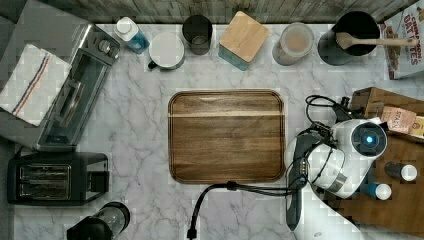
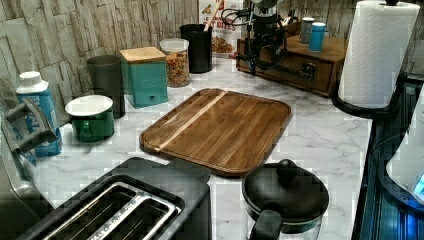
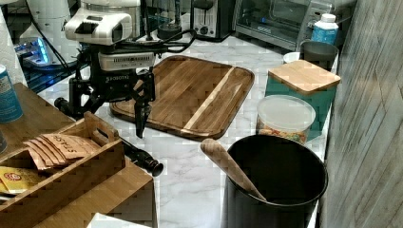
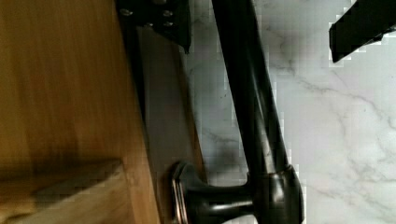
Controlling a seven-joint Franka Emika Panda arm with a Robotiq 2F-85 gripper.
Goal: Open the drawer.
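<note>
One open hand [image 3: 114, 111] straddles the drawer [image 2: 292, 67] handle [image 4: 254, 116] above marble counter [image 1: 135, 150].

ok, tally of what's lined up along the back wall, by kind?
Blue bottle: 1
Lidded containers: 3 (green pot, teal tin, clear jar)
Open vessels: 2 (dark tumbler, black crock)
Cereal box: 1
Total: 7

arm [image 1: 325, 165]: glossy white rounded shells, dark joint bands | wrist top: round black cap with a glowing blue light | pincer [image 3: 107, 102]: black body with white lettering, long black fingers [image 3: 141, 114] | cables [image 1: 240, 189]: black, looped beside the wrist
</note>
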